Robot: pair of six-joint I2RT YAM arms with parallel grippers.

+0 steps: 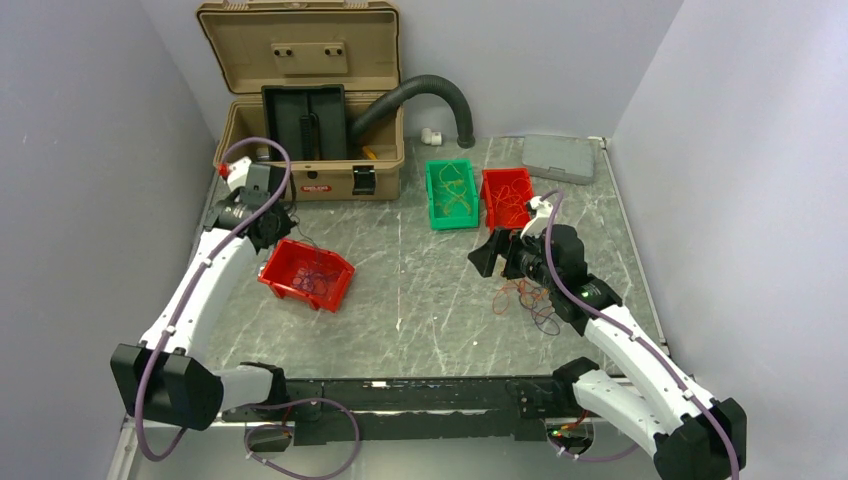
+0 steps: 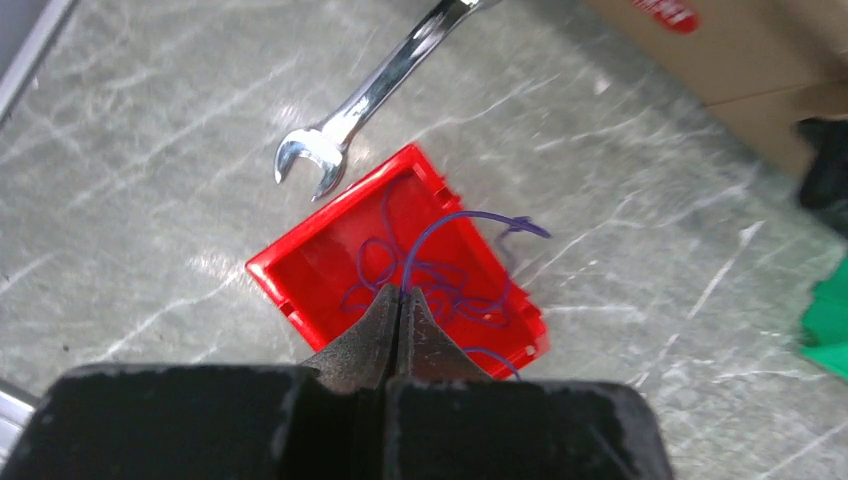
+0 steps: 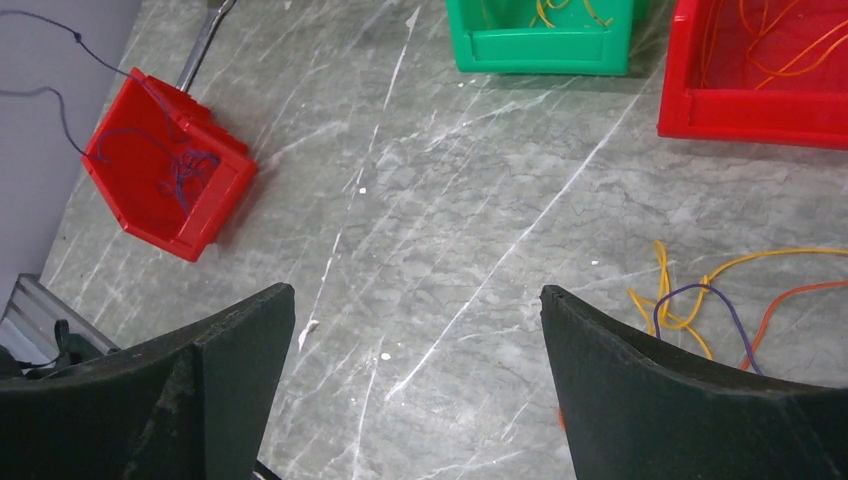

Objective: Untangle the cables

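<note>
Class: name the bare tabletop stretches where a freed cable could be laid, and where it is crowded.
Free: the grey marble tabletop between the tilted red plastic bin and the loose tangle of thin orange, yellow and purple cables. Crowded: the back, with tan toolbox, green bin and second red bin.

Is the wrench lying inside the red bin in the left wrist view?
No, the wrench lies on the bare table just beyond the red bin, outside its walls.
</note>
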